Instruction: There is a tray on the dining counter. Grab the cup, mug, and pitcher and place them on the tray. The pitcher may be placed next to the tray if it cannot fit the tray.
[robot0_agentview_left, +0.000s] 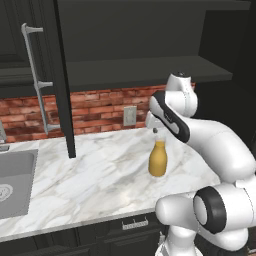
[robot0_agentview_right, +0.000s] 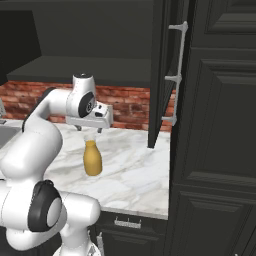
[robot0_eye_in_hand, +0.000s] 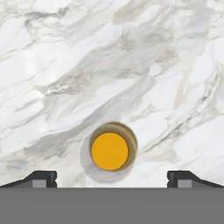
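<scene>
The pitcher (robot0_agentview_left: 158, 160), a yellow-orange carafe with a narrow neck, stands upright on the marble counter with the brick backsplash (robot0_agentview_left: 95, 170). My gripper (robot0_agentview_left: 155, 131) hangs just above its neck, fingers pointing down. From the right base view the gripper (robot0_agentview_right: 88, 129) is open, one finger on each side above the pitcher (robot0_agentview_right: 92, 159), not touching it. Looking straight down in the hand view, the pitcher (robot0_eye_in_hand: 110, 151) mouth is a round orange disc a little left of centre between the fingertips (robot0_eye_in_hand: 41, 178). The tray, cup, mug and dining counter are out of view.
A steel sink (robot0_agentview_left: 15, 180) is set into the counter at the left. An open dark cabinet door (robot0_agentview_left: 62, 75) with a long handle hangs over the counter's back. Tall dark cabinets (robot0_agentview_right: 215, 125) wall off the right end. An outlet (robot0_agentview_left: 130, 115) sits on the brick.
</scene>
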